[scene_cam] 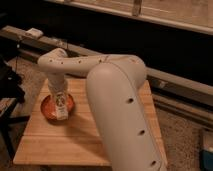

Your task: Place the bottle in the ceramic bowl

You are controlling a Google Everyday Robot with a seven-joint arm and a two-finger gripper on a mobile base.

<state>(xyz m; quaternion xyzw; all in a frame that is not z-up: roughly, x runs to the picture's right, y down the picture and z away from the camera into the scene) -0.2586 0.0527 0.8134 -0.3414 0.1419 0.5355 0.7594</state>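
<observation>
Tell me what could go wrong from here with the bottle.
1. The gripper holds the bottle upright over the near side of the ceramic bowl; released there, it may topple over the shallow rim onto the table.
2. The bowl sits near the table's edge, so a nudge might slide it off.

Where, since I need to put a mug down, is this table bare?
Bare wood of the table runs along its front edge, in front of the ceramic bowl. The left back is crowded: the hand holds the bottle over the bowl. The arm hides the right.
</observation>
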